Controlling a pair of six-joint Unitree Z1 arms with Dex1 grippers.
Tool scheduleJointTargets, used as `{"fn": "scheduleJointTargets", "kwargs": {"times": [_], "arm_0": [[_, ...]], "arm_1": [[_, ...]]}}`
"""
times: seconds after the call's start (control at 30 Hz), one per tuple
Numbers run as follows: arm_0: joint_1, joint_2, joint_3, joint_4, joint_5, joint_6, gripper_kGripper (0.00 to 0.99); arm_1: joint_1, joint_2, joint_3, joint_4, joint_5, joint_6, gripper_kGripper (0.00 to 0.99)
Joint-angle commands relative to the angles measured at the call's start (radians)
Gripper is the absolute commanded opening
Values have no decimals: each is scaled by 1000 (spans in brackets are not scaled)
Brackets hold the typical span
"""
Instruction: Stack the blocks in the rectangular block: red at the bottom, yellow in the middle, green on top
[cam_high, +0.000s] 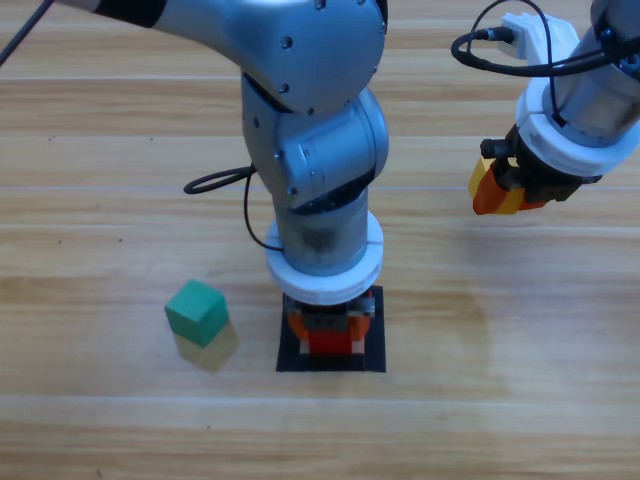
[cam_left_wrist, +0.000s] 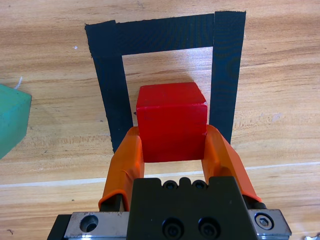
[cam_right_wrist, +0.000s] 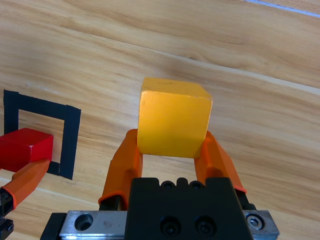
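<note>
My left gripper (cam_high: 327, 325) hangs straight down over the rectangular block (cam_high: 330, 366), a black tape outline, and is shut on the red cube (cam_high: 330, 343). In the left wrist view the red cube (cam_left_wrist: 171, 122) sits between the orange jaws of the left gripper (cam_left_wrist: 172, 140), inside the tape outline (cam_left_wrist: 165, 30); I cannot tell whether it touches the wood. My right gripper (cam_high: 498, 192) is raised at the right, shut on the yellow cube (cam_high: 508, 206). The yellow cube (cam_right_wrist: 172, 117) fills the right gripper (cam_right_wrist: 170, 145). The green cube (cam_high: 197, 312) lies on the table left of the tape.
A black cable (cam_high: 215, 183) loops from the left arm. In the right wrist view the tape outline (cam_right_wrist: 70, 130) and red cube (cam_right_wrist: 25, 147) show at the lower left. The green cube (cam_left_wrist: 12, 125) shows at the left edge of the left wrist view.
</note>
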Motion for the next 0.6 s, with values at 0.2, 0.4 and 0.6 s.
{"fn": "scheduleJointTargets", "kwargs": {"times": [0.2,0.4,0.6], "arm_0": [[18,56,-28,-10,23,-22,925],[18,19,-28,-5,31,-20,990],[18,-61,-220,179,80,-25,990]], "arm_1": [[-23,41,17,-20,-14,11,175],[-12,30,21,-17,-15,11,175],[65,-12,35,46,-15,22,175]]}}
